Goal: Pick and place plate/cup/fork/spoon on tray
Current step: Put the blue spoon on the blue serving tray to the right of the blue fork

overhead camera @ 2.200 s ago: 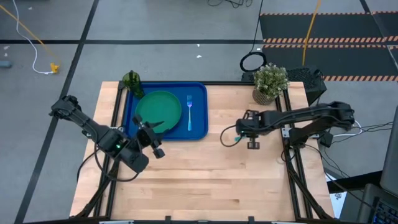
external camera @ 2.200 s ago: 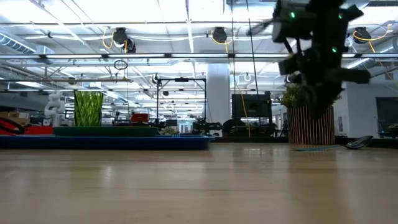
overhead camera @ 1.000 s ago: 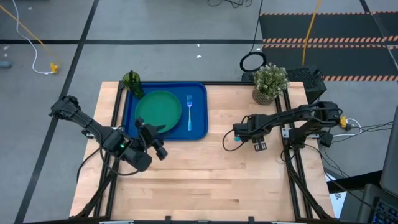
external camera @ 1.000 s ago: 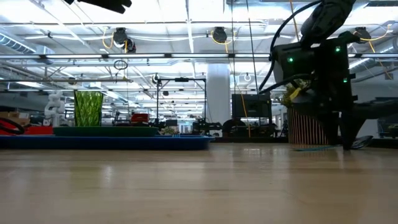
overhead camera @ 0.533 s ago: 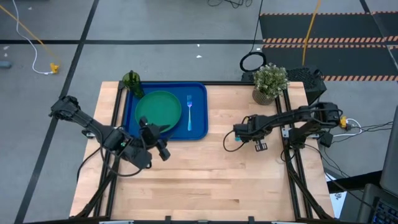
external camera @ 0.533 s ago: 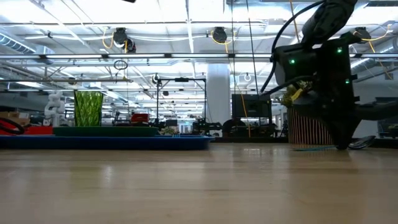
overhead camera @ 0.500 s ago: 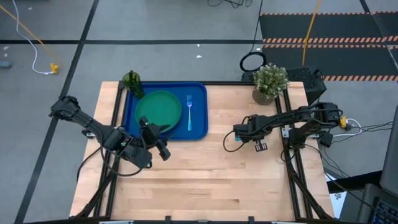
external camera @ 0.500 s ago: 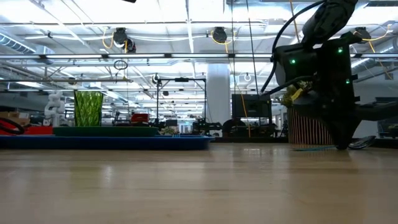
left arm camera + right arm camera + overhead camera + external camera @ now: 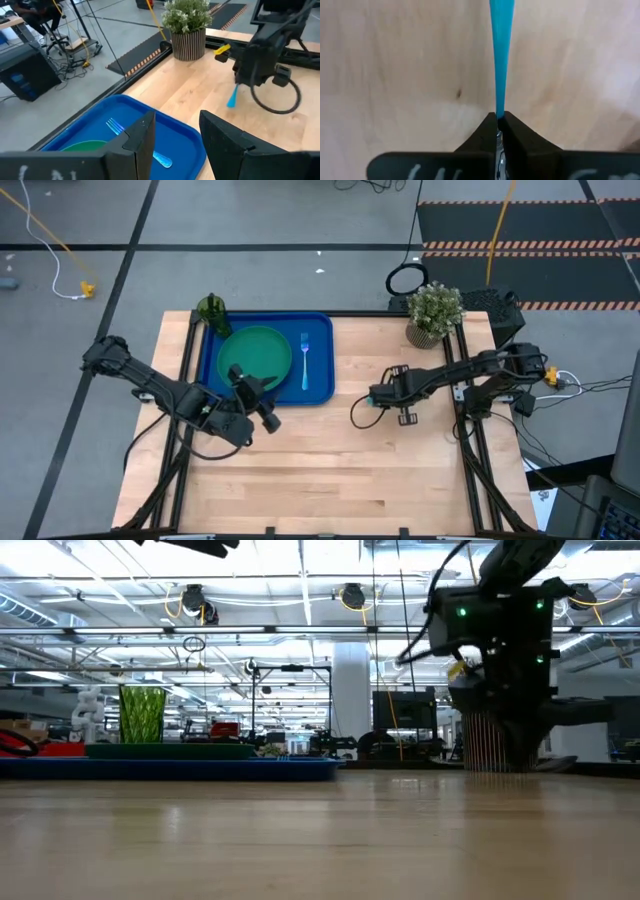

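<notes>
The blue tray (image 9: pixel 318 328) lies at the table's far left with the green plate (image 9: pixel 255 355) and the pale fork (image 9: pixel 304 360) on it. The dark-green cup (image 9: pixel 212 310) stands at its far left corner. My right gripper (image 9: pixel 378 400) is right of the tray, pointing steeply down and shut on the spoon, whose light-blue handle (image 9: pixel 499 55) sticks out beyond the fingers. The spoon's bowl is hidden. My left gripper (image 9: pixel 258 398) hangs open over the tray's near edge, with nothing between its fingers (image 9: pixel 145 135). My right gripper pinches the spoon's handle at its narrow part (image 9: pixel 498 111) between the two shut fingers, coming from above. The handle runs on past the fingertips and widens toward its free end (image 9: pixel 230 103), which slants down toward the table's left. I cannot tell whether that end touches the wood.
A potted plant (image 9: pixel 434 310) in a ribbed pot stands at the far right, close behind my right arm. Bare wood (image 9: pixel 330 480) fills the middle and near half of the table. A dark ring (image 9: pixel 405 280) lies on the floor beyond the far edge.
My right gripper has shut on the spoon, whose handle lay on the table between its fingers. It has then risen a little and gone toward the table's left with it. My left gripper has drifted a little toward the table's right, staying open.
</notes>
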`<state>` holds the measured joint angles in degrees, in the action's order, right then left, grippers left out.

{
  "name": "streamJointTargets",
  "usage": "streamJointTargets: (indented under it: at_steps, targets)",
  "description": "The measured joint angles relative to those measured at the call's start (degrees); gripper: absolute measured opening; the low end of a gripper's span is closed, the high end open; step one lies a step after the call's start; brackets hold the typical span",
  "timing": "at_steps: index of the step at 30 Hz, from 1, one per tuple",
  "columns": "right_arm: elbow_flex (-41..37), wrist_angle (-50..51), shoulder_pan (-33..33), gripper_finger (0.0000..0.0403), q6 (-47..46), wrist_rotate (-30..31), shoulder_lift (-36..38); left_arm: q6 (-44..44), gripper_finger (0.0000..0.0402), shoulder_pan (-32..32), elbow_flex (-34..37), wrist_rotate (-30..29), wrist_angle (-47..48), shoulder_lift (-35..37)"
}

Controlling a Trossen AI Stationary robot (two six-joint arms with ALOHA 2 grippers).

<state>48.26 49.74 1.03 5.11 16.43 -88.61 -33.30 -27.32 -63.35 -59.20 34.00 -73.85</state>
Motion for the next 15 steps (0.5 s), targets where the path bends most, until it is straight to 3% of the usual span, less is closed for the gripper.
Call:
streamJointTargets:
  at_steps: [15]
  targets:
    - [3.0,-5.6,11.9,0.0002,-15.0,13.8,0.1,-1.5,0.0157,4.9,0.0,0.0,-1.3,-2.7]
